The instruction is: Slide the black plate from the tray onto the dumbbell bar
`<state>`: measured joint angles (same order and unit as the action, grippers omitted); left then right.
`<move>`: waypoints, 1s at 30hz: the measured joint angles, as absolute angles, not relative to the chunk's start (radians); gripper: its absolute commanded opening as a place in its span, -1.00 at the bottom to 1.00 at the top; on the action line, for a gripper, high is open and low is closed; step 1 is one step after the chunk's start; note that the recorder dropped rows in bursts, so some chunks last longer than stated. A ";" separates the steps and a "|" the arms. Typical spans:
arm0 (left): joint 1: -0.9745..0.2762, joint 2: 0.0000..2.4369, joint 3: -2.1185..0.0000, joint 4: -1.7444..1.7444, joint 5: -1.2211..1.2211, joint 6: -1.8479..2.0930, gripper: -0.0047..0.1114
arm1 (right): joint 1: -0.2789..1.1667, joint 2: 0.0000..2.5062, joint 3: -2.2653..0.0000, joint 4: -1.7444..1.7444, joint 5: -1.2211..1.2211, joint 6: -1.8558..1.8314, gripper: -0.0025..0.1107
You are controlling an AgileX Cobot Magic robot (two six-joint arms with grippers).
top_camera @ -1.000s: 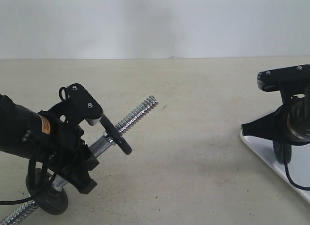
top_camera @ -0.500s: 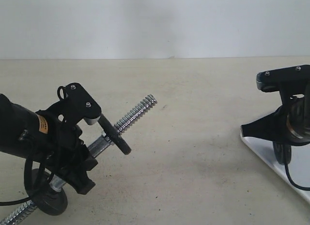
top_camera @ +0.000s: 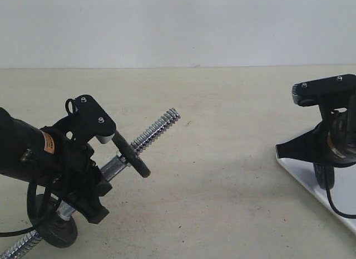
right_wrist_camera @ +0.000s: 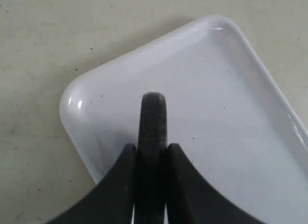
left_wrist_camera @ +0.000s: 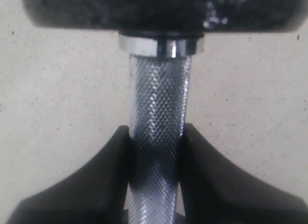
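- The black plate (right_wrist_camera: 152, 132) stands on edge between the fingers of my right gripper (right_wrist_camera: 151, 149), which is clamped onto its two flat faces, so only its rim shows in the right wrist view.
- It hangs over the tray (right_wrist_camera: 216, 113), near one of the rounded corners. I cannot tell whether its lower edge touches the tray floor.
- In the exterior view the plate (top_camera: 324, 176) sits low under my right wrist, above the near end of the white tray (top_camera: 342, 195) at the right edge of the surface (top_camera: 222, 159).
- The dumbbell bar (left_wrist_camera: 159, 98) is well apart from it, on the left side. My left gripper (left_wrist_camera: 156, 135) is closed around its cross-hatched shaft, with a finger pressed against each side.
- Just past my fingers, a chrome nut (left_wrist_camera: 161, 45) sits against a small black disc (left_wrist_camera: 159, 9).
- From outside, the bar (top_camera: 156, 131) is tilted, with its bare threaded end pointing up and towards the middle of the surface.
- A second black disc (top_camera: 58, 231) sits on the low end of the bar, near the bottom left corner.
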<state>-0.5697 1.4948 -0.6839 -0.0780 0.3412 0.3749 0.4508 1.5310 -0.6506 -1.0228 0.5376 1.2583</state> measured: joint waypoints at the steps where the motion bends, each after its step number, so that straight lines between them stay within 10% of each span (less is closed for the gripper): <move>1: -0.570 1.495 -0.684 -0.078 0.341 0.375 -0.84 | 0.451 1.531 -0.651 -1.022 0.538 1.257 -0.96; 30: -0.570 1.495 -0.684 -0.078 0.341 0.375 -0.84 | 0.451 1.531 -0.652 -0.996 0.556 1.213 -0.96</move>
